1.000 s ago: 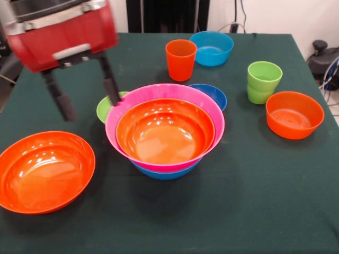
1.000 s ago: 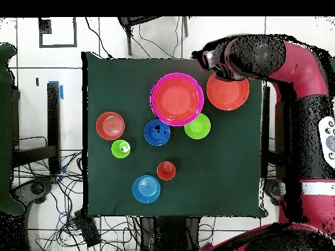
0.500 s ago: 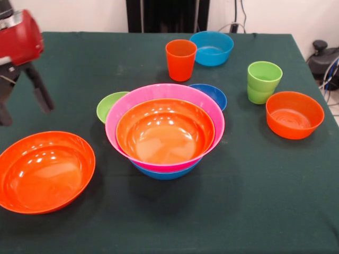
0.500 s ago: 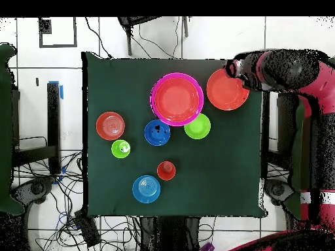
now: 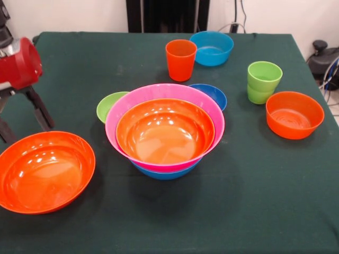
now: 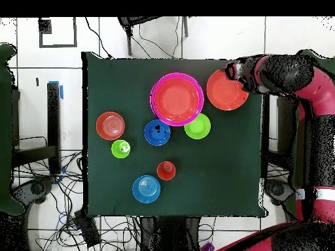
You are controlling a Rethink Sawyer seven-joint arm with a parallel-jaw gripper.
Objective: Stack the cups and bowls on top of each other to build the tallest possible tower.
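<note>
- Your red and black gripper [image 5: 24,120] hangs at the table's edge, just behind the rim of the loose large glossy orange plastic bowl [image 5: 45,170]. Its two black fingers [image 5: 41,110] stand spread apart with nothing between them.
- In the overhead view you see the same gripper [image 6: 237,69] over the edge of that orange bowl [image 6: 226,90], with the arm reaching in from the side of the dark green cloth-covered table [image 5: 254,201].
- The tower [image 5: 164,132] sits mid-table: a large glossy orange bowl nested inside a large pink plastic bowl [image 5: 209,108], with a large blue bowl [image 5: 164,172] peeking out underneath. It is low and wide, and the loose orange bowl lies just beside it, not touching.
- A small lime green plastic bowl [image 5: 107,105] is tucked behind the tower on the gripper's side, close against the pink rim.
- A small dark blue plastic bowl [image 5: 214,94] sits behind the tower on the other side, partly hidden by the pink rim.
- An orange plastic tumbler cup [image 5: 180,59] stands upright further back, with a light blue plastic bowl [image 5: 212,47] just beside it.
- Two lime green plastic cups [image 5: 263,81] stand nested one in the other, upright, near the far side of the table from the gripper.
- A smaller glossy orange plastic bowl [image 5: 294,114] rests just in front of those green cups, well apart from the tower.
</note>
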